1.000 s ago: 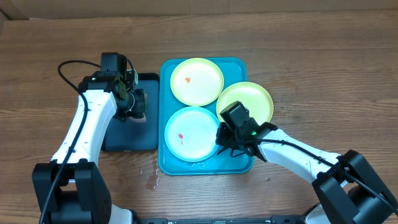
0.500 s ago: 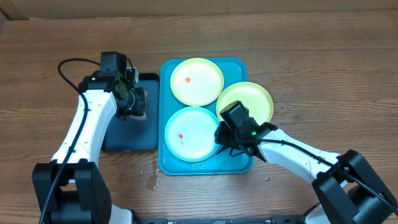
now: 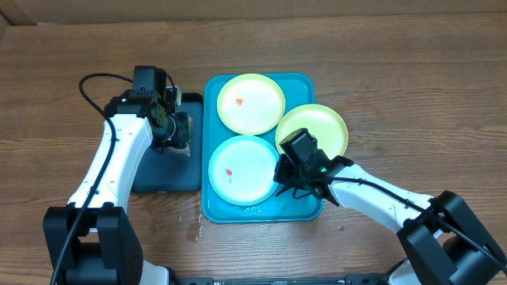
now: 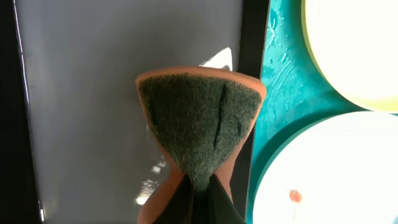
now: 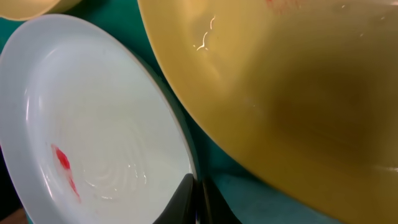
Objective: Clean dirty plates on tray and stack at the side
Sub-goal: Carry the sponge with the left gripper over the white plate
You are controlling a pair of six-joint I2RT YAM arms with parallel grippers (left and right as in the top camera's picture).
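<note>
The teal tray (image 3: 230, 212) lies in the middle of the bench (image 3: 412, 63). The far yellow-green plate (image 3: 251, 103) fills its far end and the light blue plate (image 3: 243, 169) its near end, each with a red smear. The right yellow-green plate (image 3: 317, 131) laps over the tray's right rim. The left end effector (image 4: 199, 190) is clamped on a green-faced orange sponge (image 4: 199, 118) above the dark tray (image 3: 170, 170). The right end effector (image 5: 196, 199) is closed, its tips at the blue plate's right rim; whether they pinch it I cannot tell.

A green-faced orange sponge (image 4: 198, 121) is pinched closed by the left gripper (image 4: 198, 186) above the dark tray (image 4: 81, 93); the teal tray (image 4: 280, 93) lies right.
</note>
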